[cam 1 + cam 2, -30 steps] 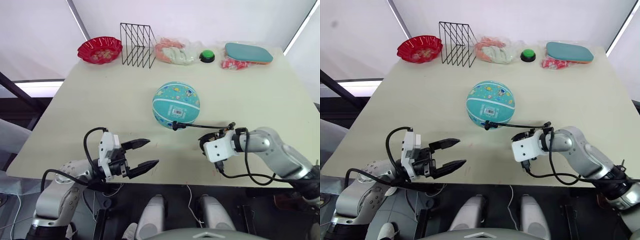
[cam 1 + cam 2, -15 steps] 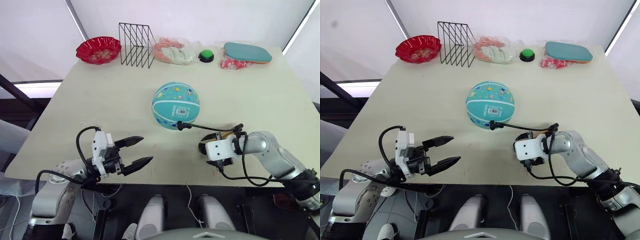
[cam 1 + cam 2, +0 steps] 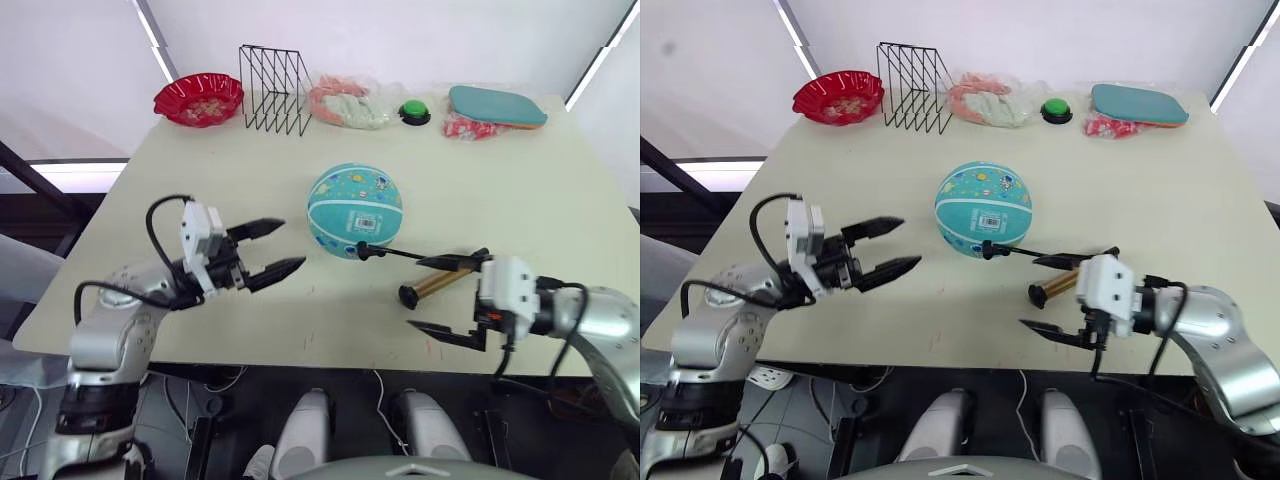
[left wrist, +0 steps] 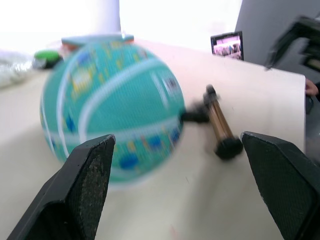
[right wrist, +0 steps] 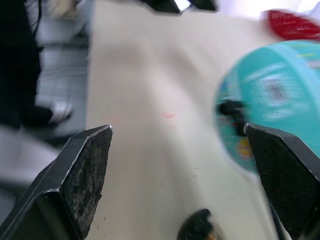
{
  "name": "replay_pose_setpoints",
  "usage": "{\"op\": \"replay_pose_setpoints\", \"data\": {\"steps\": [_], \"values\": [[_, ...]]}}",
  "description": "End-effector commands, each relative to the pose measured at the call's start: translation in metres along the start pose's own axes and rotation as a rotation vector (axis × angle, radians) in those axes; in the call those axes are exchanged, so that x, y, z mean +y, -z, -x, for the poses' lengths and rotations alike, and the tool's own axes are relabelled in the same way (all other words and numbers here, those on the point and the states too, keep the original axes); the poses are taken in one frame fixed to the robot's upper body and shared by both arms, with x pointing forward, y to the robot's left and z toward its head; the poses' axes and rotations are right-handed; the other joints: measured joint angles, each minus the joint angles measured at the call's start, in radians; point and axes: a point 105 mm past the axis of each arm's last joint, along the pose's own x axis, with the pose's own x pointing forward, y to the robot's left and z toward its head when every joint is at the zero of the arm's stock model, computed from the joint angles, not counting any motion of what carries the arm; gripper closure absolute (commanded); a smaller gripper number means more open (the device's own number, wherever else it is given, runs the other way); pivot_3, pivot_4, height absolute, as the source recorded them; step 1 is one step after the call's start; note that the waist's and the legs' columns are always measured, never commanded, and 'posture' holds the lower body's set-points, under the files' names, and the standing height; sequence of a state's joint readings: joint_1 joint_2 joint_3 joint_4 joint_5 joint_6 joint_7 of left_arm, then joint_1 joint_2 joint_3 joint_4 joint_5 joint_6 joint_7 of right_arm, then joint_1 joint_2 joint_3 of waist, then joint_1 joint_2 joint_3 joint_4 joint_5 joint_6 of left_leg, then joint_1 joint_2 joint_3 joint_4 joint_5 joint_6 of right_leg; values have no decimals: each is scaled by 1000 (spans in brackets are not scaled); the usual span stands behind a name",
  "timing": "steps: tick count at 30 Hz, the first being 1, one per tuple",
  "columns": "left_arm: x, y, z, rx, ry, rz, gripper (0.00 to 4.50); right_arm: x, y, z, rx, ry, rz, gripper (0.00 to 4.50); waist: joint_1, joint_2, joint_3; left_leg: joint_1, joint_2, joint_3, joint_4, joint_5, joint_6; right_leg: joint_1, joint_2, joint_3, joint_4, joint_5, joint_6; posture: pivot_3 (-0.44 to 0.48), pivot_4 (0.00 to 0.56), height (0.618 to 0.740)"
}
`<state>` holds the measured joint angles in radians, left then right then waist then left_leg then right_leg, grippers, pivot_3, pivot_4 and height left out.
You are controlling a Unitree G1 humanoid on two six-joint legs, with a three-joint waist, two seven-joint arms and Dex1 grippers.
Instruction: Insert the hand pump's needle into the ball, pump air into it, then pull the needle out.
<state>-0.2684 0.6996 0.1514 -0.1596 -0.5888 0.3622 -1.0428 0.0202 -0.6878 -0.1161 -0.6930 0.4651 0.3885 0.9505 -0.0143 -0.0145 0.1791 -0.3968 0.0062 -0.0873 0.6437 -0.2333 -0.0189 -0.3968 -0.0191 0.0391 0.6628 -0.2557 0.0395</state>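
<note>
- While one teal ball (image 3: 355, 211) sits mid-table, one hand pump (image 3: 436, 285) lies released beside it, hose fitting touching the ball.
- Both grippers, left (image 3: 269, 249) and right (image 3: 448, 298), spread wide, empty.
- Along the far edge: one red bowl (image 3: 199, 99), one wire rack (image 3: 275, 90), one green button (image 3: 414, 112).

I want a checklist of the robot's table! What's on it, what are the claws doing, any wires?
Surface: pale beige table, small red marks near the front edge.
Job's things: teal rubber ball mid-table; bronze-gold hand pump lying beside it, its thin black hose reaching the ball.
Clutter: red bowl, black wire rack, bagged items, green button, teal oval pad along the far edge.
Grippers: left gripper open, empty; right gripper open, empty, raised above the pump.
Cables: black leads on both wrists.
Surroundings: nothing seen.
</note>
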Motion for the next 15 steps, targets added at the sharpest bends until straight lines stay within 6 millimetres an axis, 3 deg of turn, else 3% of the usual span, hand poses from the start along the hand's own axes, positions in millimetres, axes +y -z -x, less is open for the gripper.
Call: {"op": "replay_pose_setpoints", "data": {"steps": [1, 8, 15], "values": [[12, -9, -11, 7, -2, -42, 228, 1, -22, 12, -63, 91, 20, 82, -1, 0, 0, 0, 0, 0, 0, 0, 0, 0, 1, 0, 0, -1, 1, 0, 150, 740], [26, -25, -46, 34, 43, -114, 228, 10, -15, 31, 0, 185, -8, 82, 9, -1, 0, -1, 0, -1, 0, 0, 0, 0, 2, 0, 0, -1, 1, 0, 150, 740], [33, -23, -66, 75, 128, -264, 228, 12, -5, 32, 31, 208, -13, 82, -3, -1, 0, 0, 1, 2, 2, 0, 0, 0, 3, 3, 1, 0, 3, 0, 150, 740]]}}
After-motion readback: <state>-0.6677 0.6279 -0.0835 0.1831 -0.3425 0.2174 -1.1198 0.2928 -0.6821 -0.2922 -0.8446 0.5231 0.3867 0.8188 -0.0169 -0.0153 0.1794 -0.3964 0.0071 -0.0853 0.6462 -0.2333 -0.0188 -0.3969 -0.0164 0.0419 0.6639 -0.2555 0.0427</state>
